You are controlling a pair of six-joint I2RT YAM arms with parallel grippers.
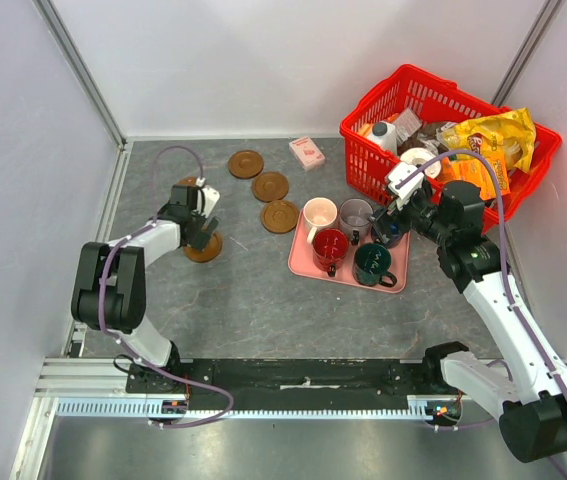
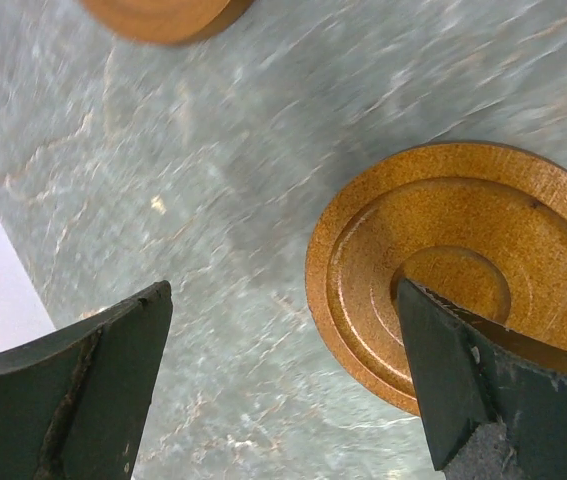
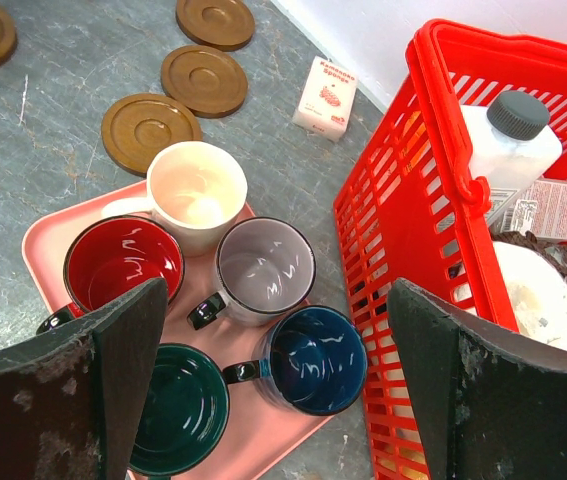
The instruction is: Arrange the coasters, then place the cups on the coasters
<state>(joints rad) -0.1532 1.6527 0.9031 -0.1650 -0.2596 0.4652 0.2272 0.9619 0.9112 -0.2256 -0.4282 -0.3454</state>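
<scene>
A grey, stone-veined desk (image 1: 253, 300) sits boxed in by plain white walls (image 1: 263, 60). At 2 o'clock stands a red basket (image 1: 418, 75) heaped with packets and a white bottle. Just beside it, towards 7 o'clock, lies a pink tray (image 1: 301, 266) carrying all five cups, upright: cream (image 3: 196, 185), grey (image 3: 263, 265), red (image 3: 123, 265), dark green (image 3: 178, 420) and navy (image 3: 313, 358). The right gripper (image 3: 278, 285) hangs spread wide above them, holding nothing. The left gripper (image 2: 283, 290), equally wide and empty, presses on and slides one brown ringed coaster (image 2: 463, 270) at 9 o'clock. Three coasters (image 1: 270, 186) lie in a line at 12 o'clock. What seems a fifth (image 1: 188, 183) peeks from behind the left gripper.
</scene>
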